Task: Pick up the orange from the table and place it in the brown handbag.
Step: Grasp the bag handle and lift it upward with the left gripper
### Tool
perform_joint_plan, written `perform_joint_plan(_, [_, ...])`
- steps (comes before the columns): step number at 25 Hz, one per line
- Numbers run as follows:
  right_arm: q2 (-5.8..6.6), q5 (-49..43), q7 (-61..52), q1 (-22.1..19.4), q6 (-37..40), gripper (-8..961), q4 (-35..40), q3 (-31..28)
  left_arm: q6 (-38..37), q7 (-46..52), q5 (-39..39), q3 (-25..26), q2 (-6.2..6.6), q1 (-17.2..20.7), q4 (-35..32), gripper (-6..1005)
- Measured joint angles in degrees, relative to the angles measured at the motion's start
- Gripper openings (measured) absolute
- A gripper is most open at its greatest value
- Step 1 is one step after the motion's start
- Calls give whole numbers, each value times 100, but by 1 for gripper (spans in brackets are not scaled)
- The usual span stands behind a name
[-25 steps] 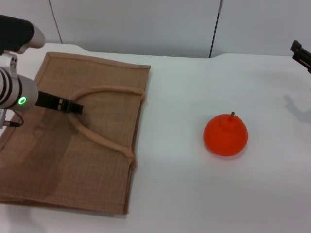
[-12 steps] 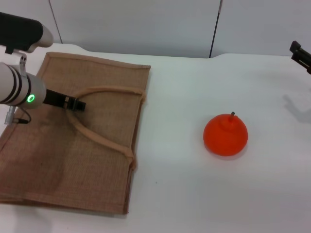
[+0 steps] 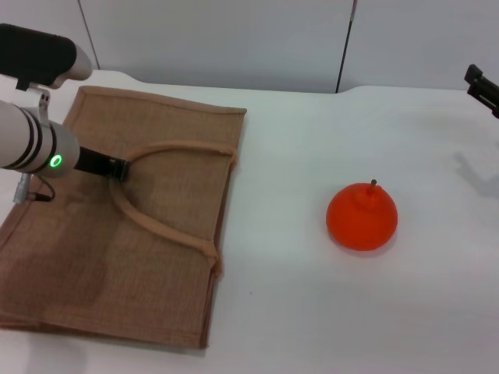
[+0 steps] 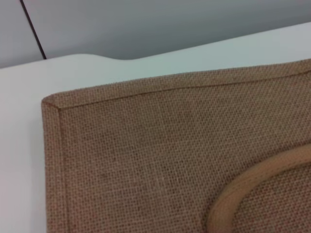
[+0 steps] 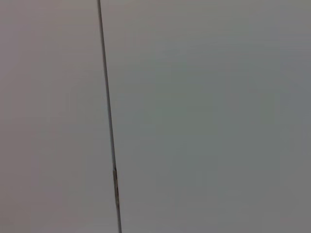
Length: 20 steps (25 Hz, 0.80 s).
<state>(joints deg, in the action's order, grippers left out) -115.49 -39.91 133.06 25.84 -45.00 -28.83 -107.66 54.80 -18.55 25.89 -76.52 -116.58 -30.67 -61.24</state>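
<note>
Orange: the orange sits on the bare white desk, toward the desk's right side and well apart from the bag, stem up, nothing touching it.

Brown handbag: the brown handbag lies flat on the left part of the desk, mouth edge facing the orange. Its upper handle loops across the top face.

What the bag holds: nothing that I can see; it looks pressed flat and closed, so to my eye it needs opening before any fruit can go in.

Left claw: the left claw is low over the bag, right at the bend of the handle loop. It seems to be at or on the strap, but I cannot tell whether it is wide, narrow or gripping. The left wrist view shows only burlap, a bag corner and a piece of strap.

Why it is there: my guess is that this arm means to lift the handle and open the mouth.

Right claw: the right claw shows only as a dark tip at the desk's far right edge, raised and away from the orange. I cannot tell its opening. Its wrist camera faces a blank wall.

Task so far: orange not yet picked up.
</note>
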Motion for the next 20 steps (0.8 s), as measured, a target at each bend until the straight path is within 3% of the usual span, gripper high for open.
perform_joint_plan(6, [-9,0,0,0,-9,888,0,-8,-1,1,18,5,1,-3,33,169])
perform_joint_plan(15, [4,-84,-28,1,23,888,-5,17,-65,-76,95,34,18,34,-144,161])
perform_joint_plan(20, [42,-915,-636,77,45,890,-72,-66,-8,-230,316,41,37,99,-776,157])
